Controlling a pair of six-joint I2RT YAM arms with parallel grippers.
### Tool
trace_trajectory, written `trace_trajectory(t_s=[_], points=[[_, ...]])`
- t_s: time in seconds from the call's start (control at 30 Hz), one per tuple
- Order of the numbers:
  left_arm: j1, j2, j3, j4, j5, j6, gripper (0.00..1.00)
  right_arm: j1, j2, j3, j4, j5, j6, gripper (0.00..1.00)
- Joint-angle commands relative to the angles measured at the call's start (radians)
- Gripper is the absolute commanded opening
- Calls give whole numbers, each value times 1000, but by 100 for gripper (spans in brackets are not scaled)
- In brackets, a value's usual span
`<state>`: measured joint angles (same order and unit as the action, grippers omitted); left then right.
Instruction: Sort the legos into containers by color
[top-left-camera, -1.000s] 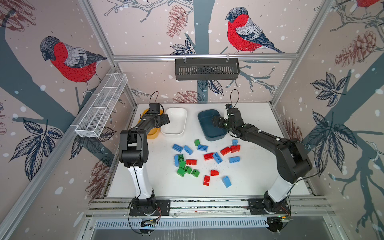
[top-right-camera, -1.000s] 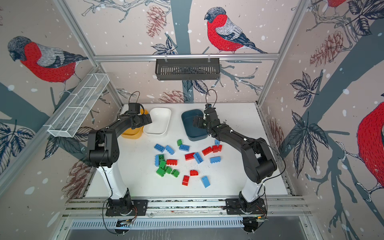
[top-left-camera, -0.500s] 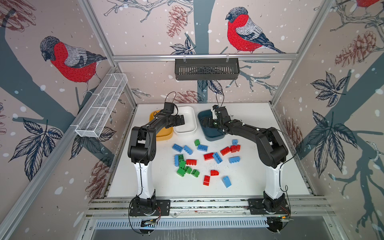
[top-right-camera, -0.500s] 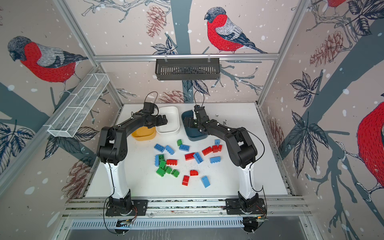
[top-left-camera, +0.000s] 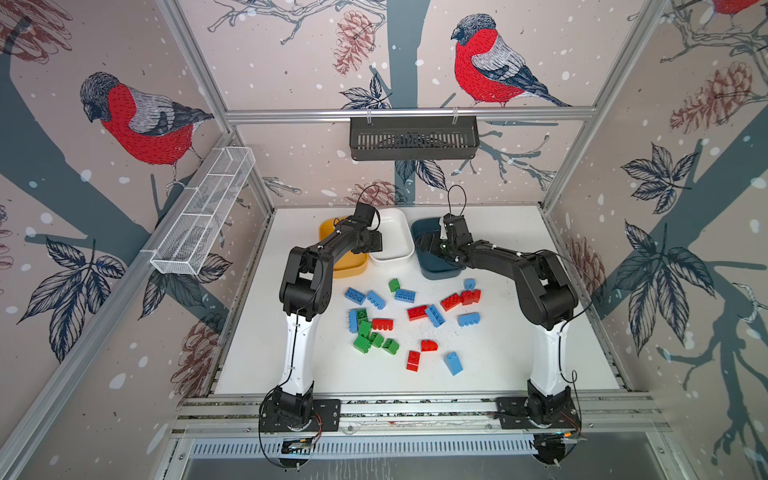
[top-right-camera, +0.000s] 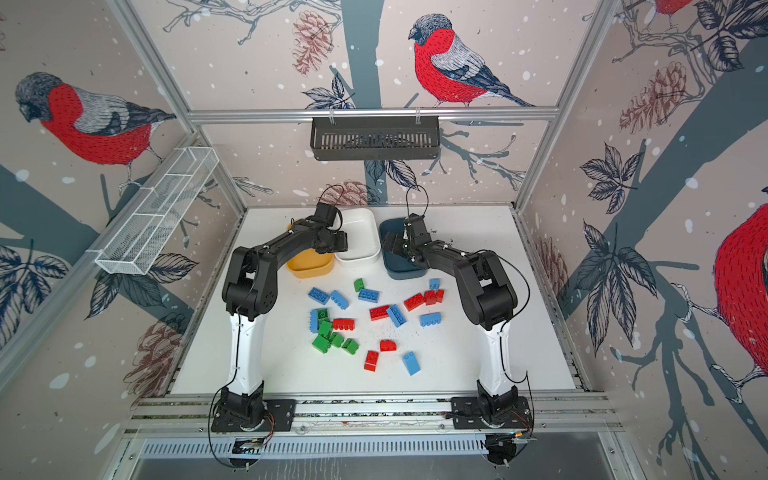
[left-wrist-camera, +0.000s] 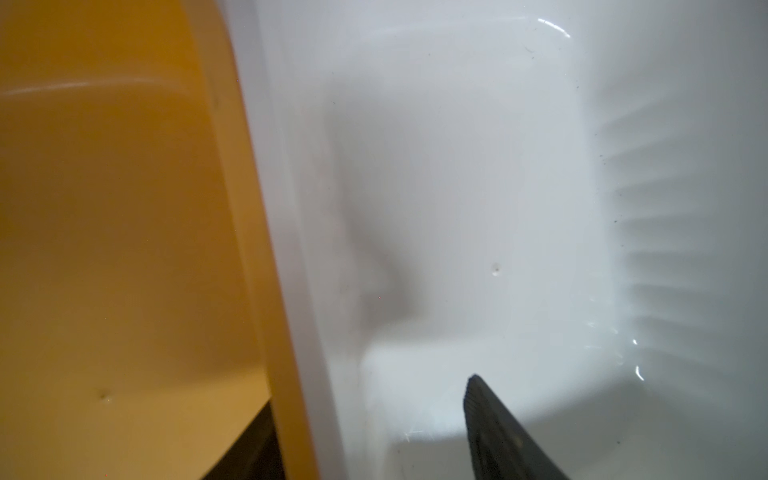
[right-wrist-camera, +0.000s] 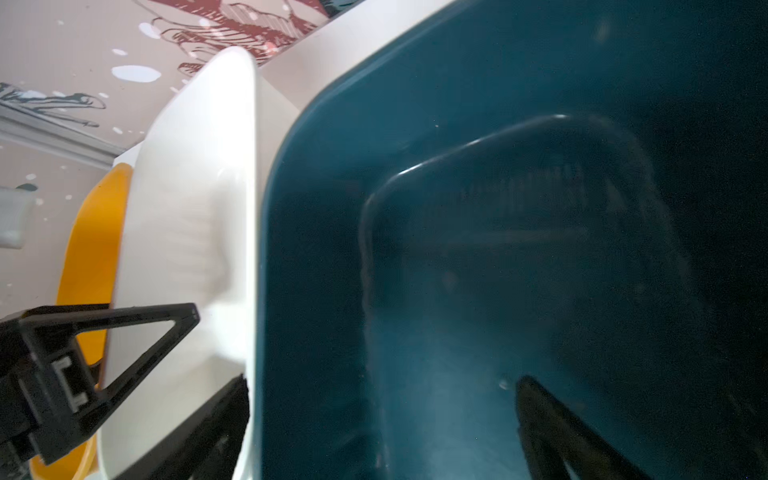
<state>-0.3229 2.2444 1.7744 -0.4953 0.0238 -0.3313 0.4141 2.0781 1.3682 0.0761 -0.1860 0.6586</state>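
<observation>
I'm in a lab robot cell. Aluminium frame bars (top-left-camera: 407, 114) box in my white tabletop (top-left-camera: 498, 365), printed bird panels (top-left-camera: 540, 45) line the walls, and my two arm bases (top-left-camera: 291, 409) are bolted to a metal rail (top-left-camera: 415, 409).

My 2 top views sit side by side, high above the front edge, facing down and toward the back wall (top-left-camera: 299, 166), far enough to take in the whole table (top-left-camera: 519, 353); they share almost everything. My left wrist camera hangs very close over the yellow tub (left-wrist-camera: 104, 208) and white tub (left-wrist-camera: 457, 166). My right wrist camera looks close into the teal tub (right-wrist-camera: 498, 257), sharing that white tub.
</observation>
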Motion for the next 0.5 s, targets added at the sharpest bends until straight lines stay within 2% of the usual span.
trace_trajectory(t_s=[0.0,0.2,0.47], points=[[-22,11,26,-66,-48,36,56,-25,-24,-19,12,6,8,100],[-75,27,54,-90,-63,71,45,-74,-52,-50,-5,19,1,99],[-148,86,139,-144,-106,144,37,-120,-97,-111,0,28,24,99]])
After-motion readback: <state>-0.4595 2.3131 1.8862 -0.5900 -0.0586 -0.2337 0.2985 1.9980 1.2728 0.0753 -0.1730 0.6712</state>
